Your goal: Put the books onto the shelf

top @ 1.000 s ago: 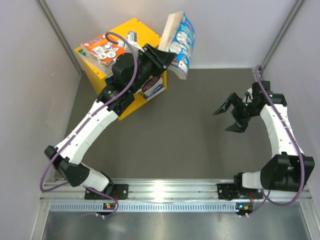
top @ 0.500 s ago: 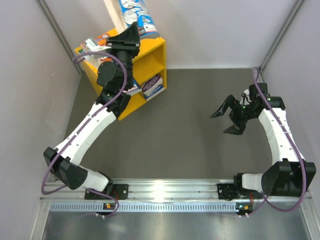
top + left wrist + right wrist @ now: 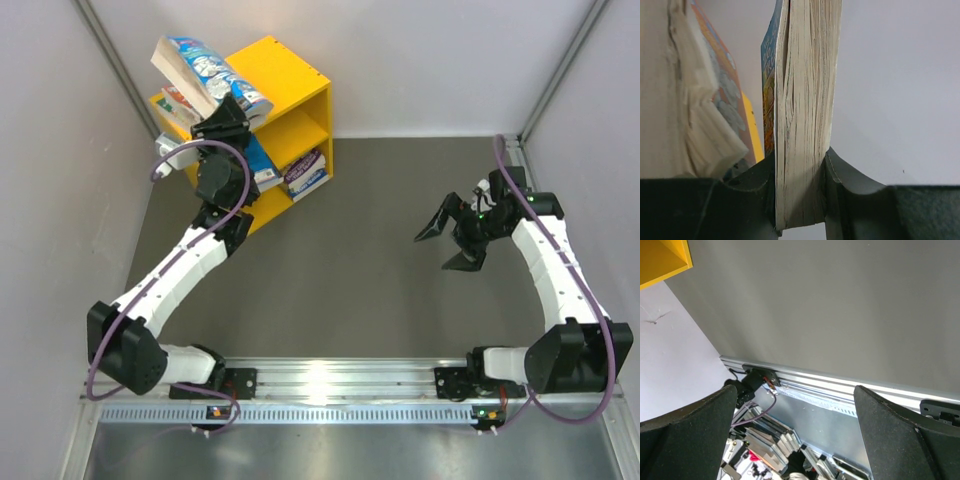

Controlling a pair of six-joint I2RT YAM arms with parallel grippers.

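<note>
thick book pinched between the left jaws

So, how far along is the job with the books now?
Done: several books lie inside the yellow shelf. In hand: the left claw grips a thick blue book above the shelf's top. Left: placing it, and perhaps the book on top. The right claw is open and empty.

Blue-covered book tilted above yellow shelf [image 3: 288, 72] top, other books [image 3: 306, 172] lying in its nearer compartment
</note>
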